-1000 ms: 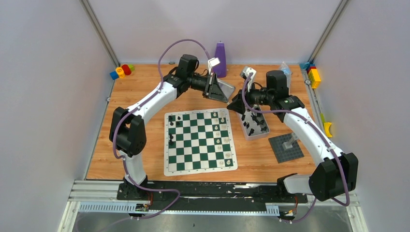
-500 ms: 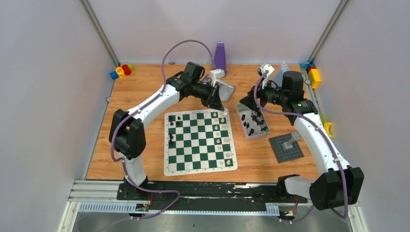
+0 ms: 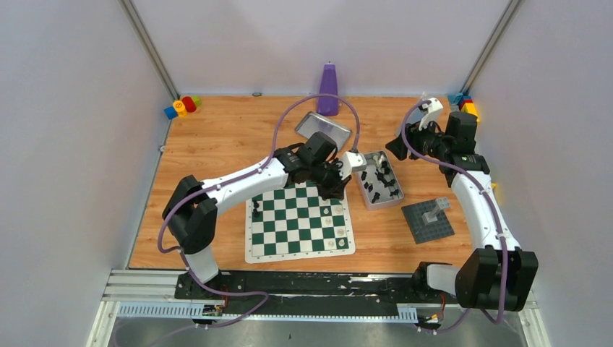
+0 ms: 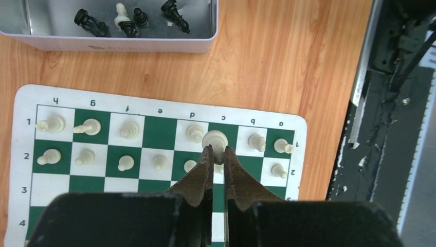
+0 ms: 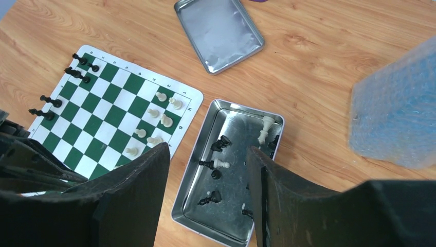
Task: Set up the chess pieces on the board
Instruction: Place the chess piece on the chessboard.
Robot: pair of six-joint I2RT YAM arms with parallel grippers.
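The board (image 3: 289,233) lies in the middle of the table. Black chess pieces (image 3: 256,196) stand along its left side and white chess pieces (image 3: 334,217) along its right. Over the right edge, my left gripper (image 3: 335,186) is shut on a white piece (image 4: 215,139), held above the c1 square of the board (image 4: 154,128). My right gripper (image 3: 397,148) hangs open and empty, high at the back right. In its wrist view the right gripper (image 5: 208,150) looks down on a metal tin (image 5: 191,154) with several loose black and white pieces (image 5: 216,164).
The tin (image 3: 394,194) sits just right of the board. A silver tray (image 3: 323,129) lies behind the board, with a purple bottle (image 3: 329,88) at the back wall. A grey studded baseplate (image 3: 428,220) is at the right, and coloured blocks (image 3: 181,107) sit in the back corner.
My left arm swung from the silver tray forward to the board's right edge, carrying the white piece. My right arm drew back from the tin toward the back right corner.
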